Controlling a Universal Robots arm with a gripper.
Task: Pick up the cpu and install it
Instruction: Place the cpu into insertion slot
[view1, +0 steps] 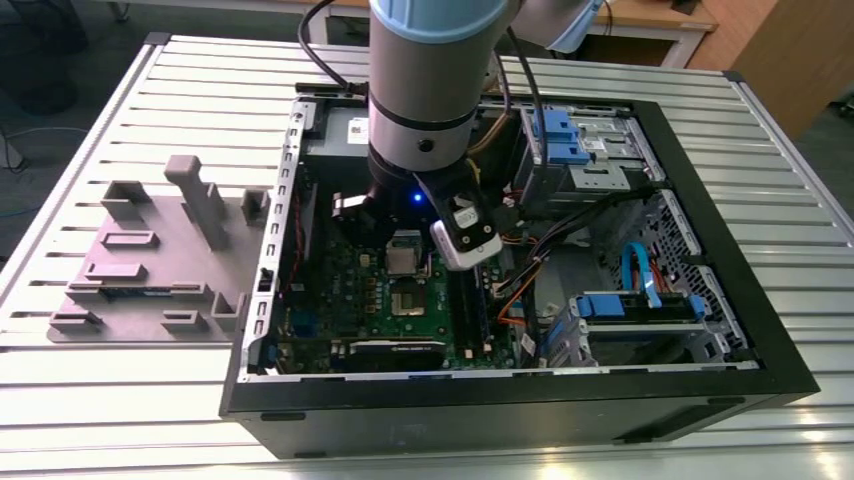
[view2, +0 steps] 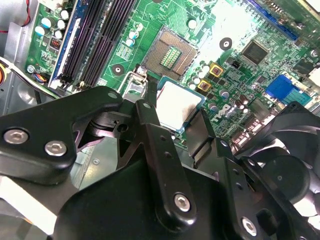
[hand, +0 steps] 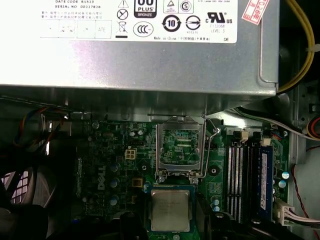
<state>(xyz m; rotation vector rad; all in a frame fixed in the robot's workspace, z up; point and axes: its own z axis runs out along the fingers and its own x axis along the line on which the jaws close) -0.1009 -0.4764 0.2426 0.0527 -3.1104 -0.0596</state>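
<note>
The cpu (view2: 175, 102), a small square chip with a pale metal top, sits between my gripper's black fingers (view2: 150, 107) in the second wrist view. My gripper (view2: 176, 109) is shut on it, just above the green motherboard (view2: 235, 30). Beside the chip lies the open socket (view2: 172, 54), its contacts bare. The first wrist view has the cpu (hand: 170, 209) next to the socket (hand: 180, 145), whose metal frame is raised. From the exterior view, the cpu (view1: 404, 256) hangs under the arm's wrist, inside the open computer case, close to the socket (view1: 407, 300).
A big grey power supply box (hand: 140, 55) with a white label stands beyond the socket. Black memory slots (hand: 240, 175) run alongside it, and a fan (view2: 292, 172) is near my fingers. Cables and blue drive cages (view1: 574, 140) fill the case's other side. A grey fixture (view1: 147, 260) lies on the slatted table.
</note>
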